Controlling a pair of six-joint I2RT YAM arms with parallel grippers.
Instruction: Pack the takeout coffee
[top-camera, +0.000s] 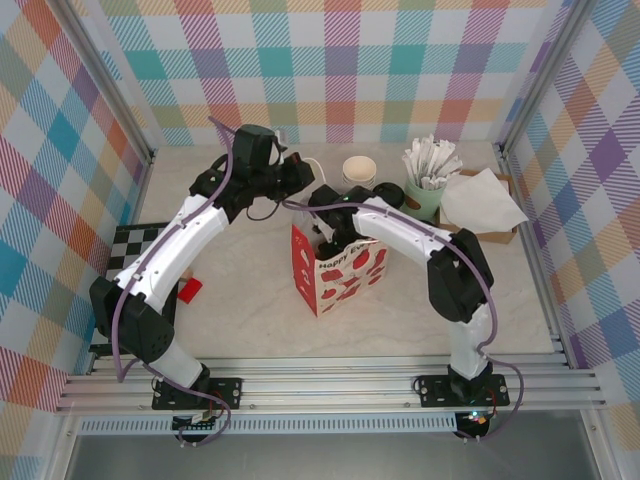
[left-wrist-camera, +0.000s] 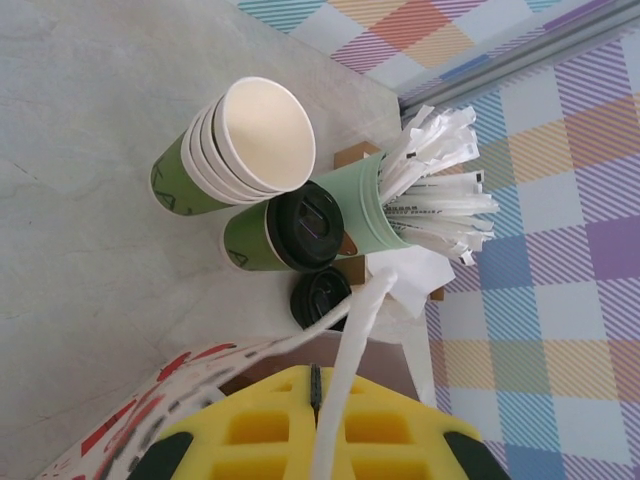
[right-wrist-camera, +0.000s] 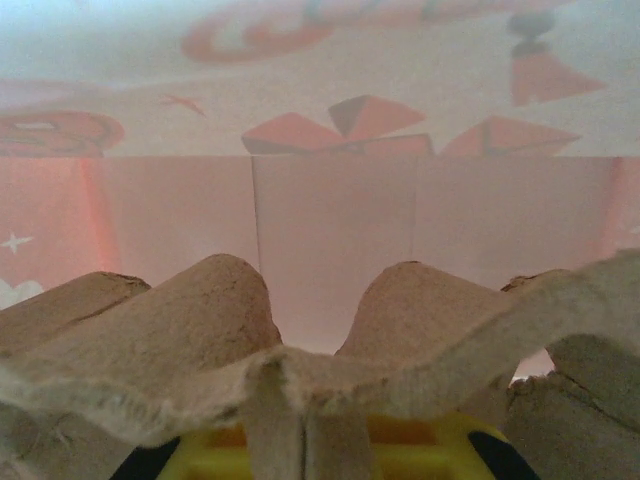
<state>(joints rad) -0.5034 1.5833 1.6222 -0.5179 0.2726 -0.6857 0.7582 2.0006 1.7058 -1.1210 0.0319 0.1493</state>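
Left wrist, takeout coffee (left-wrist-camera: 300, 232) beyond left gripper (left-wrist-camera: 315, 380) pinching handle (left-wrist-camera: 366, 308), right gripper (right-wrist-camera: 305, 435) clamping carrier (right-wrist-camera: 200, 320)

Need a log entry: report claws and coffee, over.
Left claw shut on bag handle. Right claw inside bag, shut on pulp tray. Takeout coffee unpacked, beside sachet pot.

Pastel plaid walls (top-camera: 340, 60) around pale marbled tabletop (top-camera: 250, 320)
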